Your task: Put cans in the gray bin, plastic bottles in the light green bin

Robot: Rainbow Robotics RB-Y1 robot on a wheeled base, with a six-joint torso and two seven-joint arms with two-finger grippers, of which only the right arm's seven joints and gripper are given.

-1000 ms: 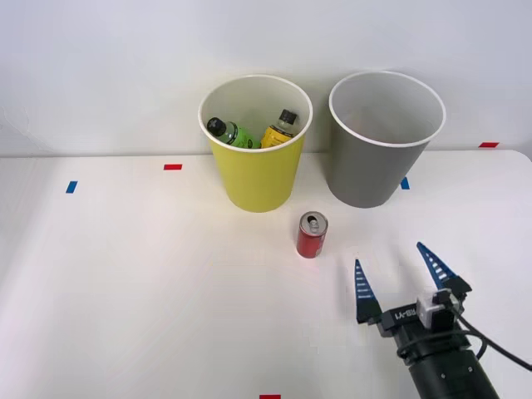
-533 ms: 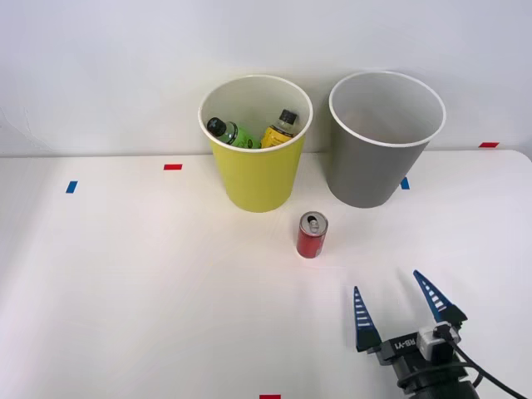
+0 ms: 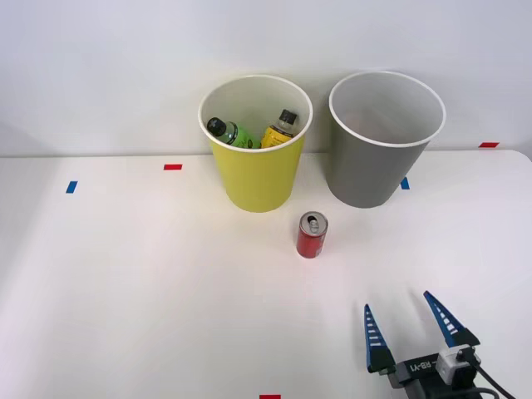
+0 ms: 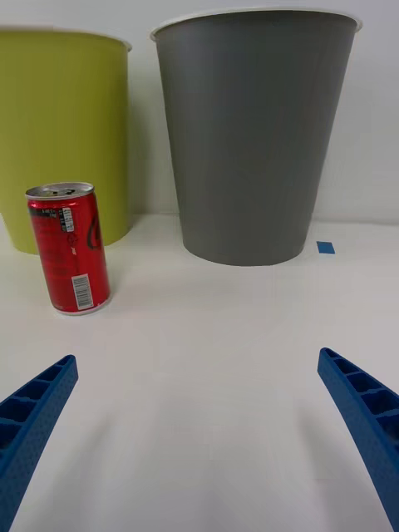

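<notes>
A small red can [image 3: 312, 235] with a silver top stands upright on the white table, in front of the two bins; the wrist view shows the same can [image 4: 69, 248]. The light green bin [image 3: 255, 143] holds a green bottle [image 3: 229, 133] and a yellow-label bottle [image 3: 279, 129], both black-capped. Right of it stands the gray bin [image 3: 384, 138], which shows no contents. My right gripper [image 3: 406, 322] is open near the table's front edge, right of the can and well short of it, with nothing between its blue fingers [image 4: 32, 416].
Small tape marks lie on the table: red ones [image 3: 172, 167] at the back left, the back right [image 3: 489, 145] and the front edge [image 3: 269, 396], blue ones at the far left [image 3: 71, 187] and by the gray bin [image 3: 405, 184]. A pale wall stands behind the bins.
My right gripper has drawn back toward the table's front edge, away from the can and bins, staying open. The can, bottles and bins have not moved.
</notes>
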